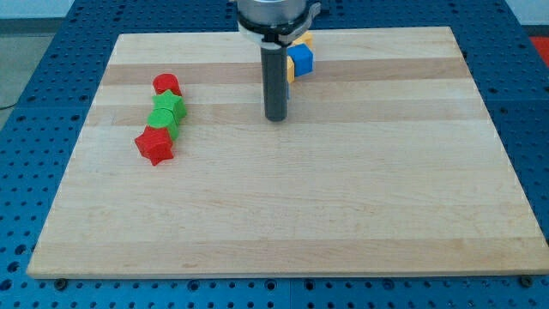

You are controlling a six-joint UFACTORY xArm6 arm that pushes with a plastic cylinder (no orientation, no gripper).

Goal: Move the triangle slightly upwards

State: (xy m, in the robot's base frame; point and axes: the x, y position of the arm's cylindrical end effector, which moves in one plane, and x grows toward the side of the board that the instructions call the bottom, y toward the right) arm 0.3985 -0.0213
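1. A pale wooden board [283,206] lies on a blue perforated table [43,51]; it is flat and contains nothing but loose blocks.
2. There is no pincer: the arm ends in a straight dark rod, and my tip [275,118] rests on bare wood, touching no block.
3. Just up and right of my tip sit one blue cube [300,59], two partly hidden yellow-orange blocks and a bit of another blue block; whether one of these is the triangle cannot be told.
4. At the view's left, well apart, is a touching column: a small red block [166,85], a green star-shaped block [169,110], a round green block, a red star-shaped block [155,145].
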